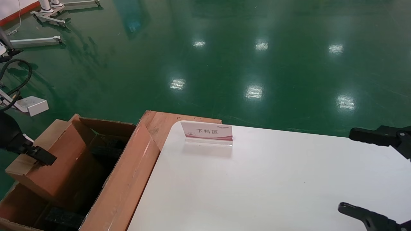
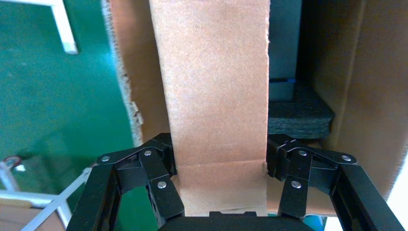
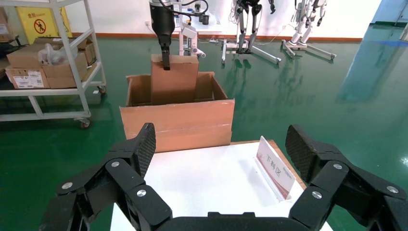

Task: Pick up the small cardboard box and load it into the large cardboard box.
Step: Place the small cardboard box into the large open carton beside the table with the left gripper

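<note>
Your left gripper (image 2: 219, 180) has its jaws pinching the small cardboard box (image 1: 48, 157) across its narrow width, one pad on each long side near the upper end. The carton hangs partly inside the large cardboard box (image 1: 128, 179), which stands on the floor just beside the tabletop (image 1: 273, 186); from the head view the carton's lower part is below the big carton's rim, with black foam (image 2: 298, 115) showing under and beyond it.

Judge the small carton as light and stiff: plain corrugated board, closed, unlikely to sag, though the walls can dent if you squeeze harder than you need. The surface is matte paper, so it should not slip readily, but you hold it near one end, so it may swing or tilt as you lower it. Keep the hold across the narrow faces where the folded edges give the most stiffness, and watch that a lower corner does not catch on the foam

Your right gripper (image 3: 219, 149) hovers over the tabletop near the sign (image 1: 207, 133), jaws spread wide, holding nothing
</note>
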Robot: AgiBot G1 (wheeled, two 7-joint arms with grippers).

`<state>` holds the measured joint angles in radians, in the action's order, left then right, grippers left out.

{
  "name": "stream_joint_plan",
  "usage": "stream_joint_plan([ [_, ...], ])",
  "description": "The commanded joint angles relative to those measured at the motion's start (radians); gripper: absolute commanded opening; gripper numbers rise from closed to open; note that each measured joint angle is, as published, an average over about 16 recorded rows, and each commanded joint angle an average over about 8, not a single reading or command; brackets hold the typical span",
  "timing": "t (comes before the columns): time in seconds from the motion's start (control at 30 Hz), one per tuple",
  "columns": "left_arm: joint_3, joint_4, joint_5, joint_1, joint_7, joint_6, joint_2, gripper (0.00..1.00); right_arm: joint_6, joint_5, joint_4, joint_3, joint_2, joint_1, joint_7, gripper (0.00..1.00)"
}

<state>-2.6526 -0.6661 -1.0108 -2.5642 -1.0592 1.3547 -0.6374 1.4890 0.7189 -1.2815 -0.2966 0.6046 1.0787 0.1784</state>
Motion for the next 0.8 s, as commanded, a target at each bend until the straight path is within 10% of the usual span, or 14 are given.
stream_joint_plan([
  [0.03,-0.004,-0.002,-0.007,0.003,-0.004,-0.006,-0.002,0.00,0.000,0.000,0.000,0.000,0.000,0.000,0.000,1.00],
  [0.8,-0.038,-0.036,-0.071,0.024,-0.052,-0.070,0.001,0.00,-0.001,-0.001,0.000,-0.001,-0.001,0.000,-0.001,1.00],
])
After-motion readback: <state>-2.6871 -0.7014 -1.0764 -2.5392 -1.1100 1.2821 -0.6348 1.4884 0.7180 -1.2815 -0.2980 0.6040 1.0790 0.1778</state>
